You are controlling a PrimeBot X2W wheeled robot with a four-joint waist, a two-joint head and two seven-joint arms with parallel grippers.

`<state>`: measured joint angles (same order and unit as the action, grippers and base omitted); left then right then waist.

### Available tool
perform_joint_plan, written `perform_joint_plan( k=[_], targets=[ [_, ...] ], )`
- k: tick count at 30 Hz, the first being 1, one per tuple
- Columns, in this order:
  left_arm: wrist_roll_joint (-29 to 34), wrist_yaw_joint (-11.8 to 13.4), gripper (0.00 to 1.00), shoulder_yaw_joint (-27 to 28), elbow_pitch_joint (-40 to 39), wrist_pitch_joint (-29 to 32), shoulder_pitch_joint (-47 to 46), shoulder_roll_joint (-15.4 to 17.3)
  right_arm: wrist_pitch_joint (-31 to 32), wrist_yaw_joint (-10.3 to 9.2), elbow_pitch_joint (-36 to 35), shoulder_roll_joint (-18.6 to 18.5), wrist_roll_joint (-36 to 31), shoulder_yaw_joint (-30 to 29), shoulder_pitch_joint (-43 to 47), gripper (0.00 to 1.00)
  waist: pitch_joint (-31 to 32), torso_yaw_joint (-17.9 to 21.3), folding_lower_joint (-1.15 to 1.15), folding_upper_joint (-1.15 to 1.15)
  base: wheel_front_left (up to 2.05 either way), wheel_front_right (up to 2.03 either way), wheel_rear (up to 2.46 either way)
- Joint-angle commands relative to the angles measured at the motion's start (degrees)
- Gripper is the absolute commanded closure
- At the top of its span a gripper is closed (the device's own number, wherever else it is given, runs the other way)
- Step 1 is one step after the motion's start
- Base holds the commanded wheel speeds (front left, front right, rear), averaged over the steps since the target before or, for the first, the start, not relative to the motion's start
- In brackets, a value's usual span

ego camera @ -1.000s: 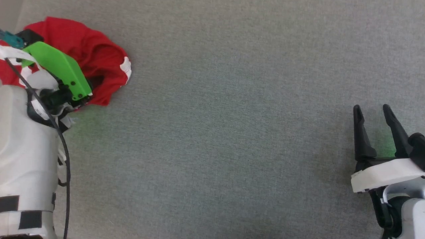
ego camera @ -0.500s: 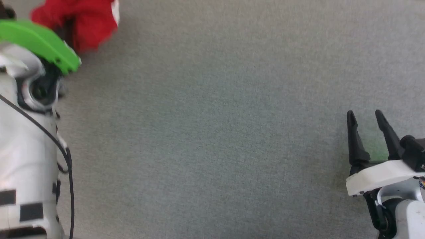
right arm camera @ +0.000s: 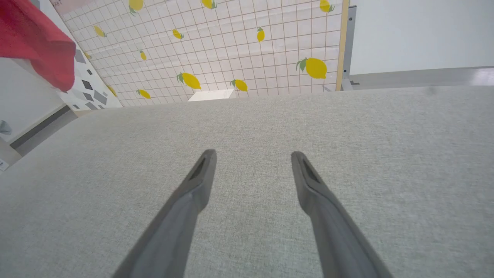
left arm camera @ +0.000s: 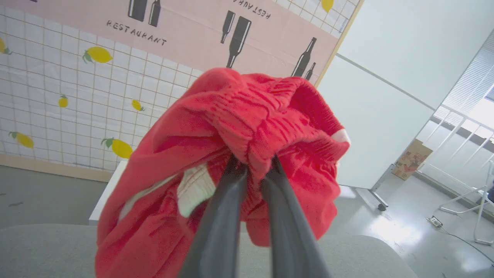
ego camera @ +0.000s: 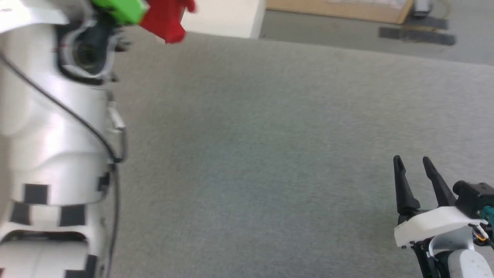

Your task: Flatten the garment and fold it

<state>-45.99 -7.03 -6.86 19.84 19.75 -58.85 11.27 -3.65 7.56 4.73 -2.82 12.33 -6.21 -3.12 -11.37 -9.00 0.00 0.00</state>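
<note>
The garment [left arm camera: 247, 127], bright red with white trim, hangs bunched in the air, and my left gripper [left arm camera: 252, 164] is shut on its gathered fabric. In the head view the garment [ego camera: 166, 21] dangles at the top left beside my raised pale left arm and its green cover [ego camera: 121, 8]. A red corner of the garment [right arm camera: 38, 42] also shows at the upper left of the right wrist view. My right gripper [ego camera: 412, 165] hovers open over the grey table surface [ego camera: 251, 154] at the lower right, nothing between its fingers [right arm camera: 200, 177].
The grey fabric-covered table ends at a far edge [ego camera: 347, 50]. Beyond it are a white block [ego camera: 227, 17], a wood-framed, lemon-patterned wall panel [right arm camera: 231, 46] and a white partition on castors [left arm camera: 374, 127].
My left gripper has closed on the garment and lifted it off the table. The head camera has tilted up, so the table's far edge and the room beyond now show.
</note>
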Motion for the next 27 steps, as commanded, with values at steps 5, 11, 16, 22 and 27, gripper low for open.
perform_joint_plan(
  k=[5, 11, 16, 22, 27],
  targets=[
    [-2.9, -0.4, 1.00, -4.8, -0.9, 0.2, 1.3, -4.4, -1.3, -0.08, 1.5, -0.1, 1.1, -0.2, 0.9, 0.00, 4.9, 9.2, 0.00, 0.00, 0.00, 0.00, 0.00],
    [-2.3, -0.4, 1.00, -11.2, 1.4, -2.3, 9.1, -6.7, -1.9, -0.08, 2.8, -0.1, 1.5, -0.8, 1.3, 0.00, 5.2, 13.7, 0.00, 0.00, 0.00, 0.00, 0.00],
    [-3.0, -0.4, 1.00, -16.6, 5.9, -4.3, 17.7, -7.9, -2.2, -0.08, 3.7, -0.1, 1.6, -1.3, 1.9, 0.00, 5.4, 15.7, 0.00, 0.00, 0.00, 0.00, 0.00],
    [-2.6, 0.4, 1.00, -25.1, 12.7, -1.1, 25.0, -8.3, -2.2, -0.08, 4.0, -0.1, 1.7, -1.1, 2.2, 0.00, 5.9, 16.6, 0.00, 0.00, 0.00, 0.00, 0.00],
    [-1.3, 1.5, 1.00, -32.3, 17.1, 7.2, 28.3, -8.3, -2.3, -0.08, 4.2, -0.1, 2.0, -1.1, 2.5, 0.00, 6.5, 16.0, 0.00, 0.00, 0.00, 0.00, 0.00]
  ],
)
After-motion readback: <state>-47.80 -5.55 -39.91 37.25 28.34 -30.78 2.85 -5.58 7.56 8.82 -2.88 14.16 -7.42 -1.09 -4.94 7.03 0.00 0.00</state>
